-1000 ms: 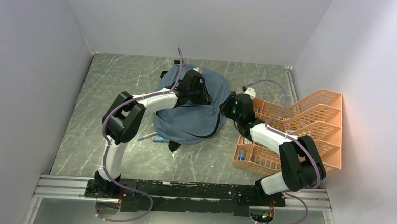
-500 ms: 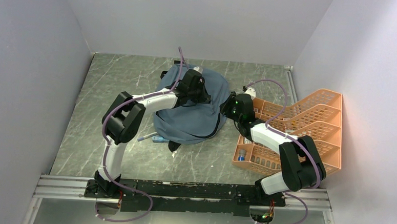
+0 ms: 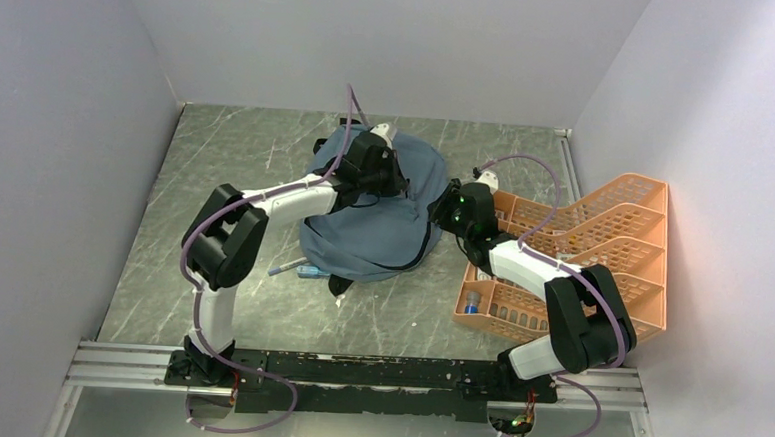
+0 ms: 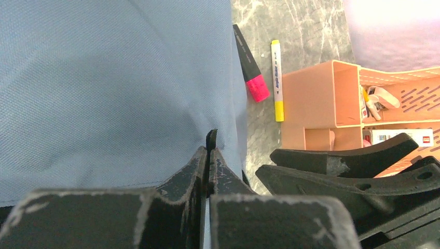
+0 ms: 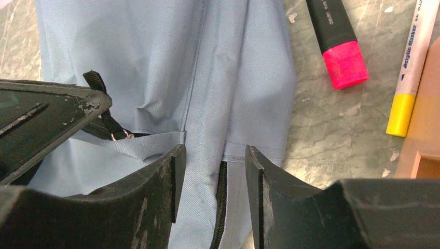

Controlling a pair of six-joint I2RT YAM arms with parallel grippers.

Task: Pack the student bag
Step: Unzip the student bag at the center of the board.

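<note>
Two hands are set on the bag point(image 3: 373, 228), lying on the table point(image 3: 226, 170): left hand point(image 4: 208, 155) pinched shut on its zip tab point(image 4: 211, 137), right hand point(image 5: 210, 155) half-open over the seam point(image 5: 194, 78). Unpinned, the bag could be dragged rather than unzipped.

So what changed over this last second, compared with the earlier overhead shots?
The left gripper closed on a small black tab on the student bag, and its arm swung slightly left and rose a little. The right gripper, jaws apart astride the bag's edge, the bag and the orange tray stayed put.
</note>
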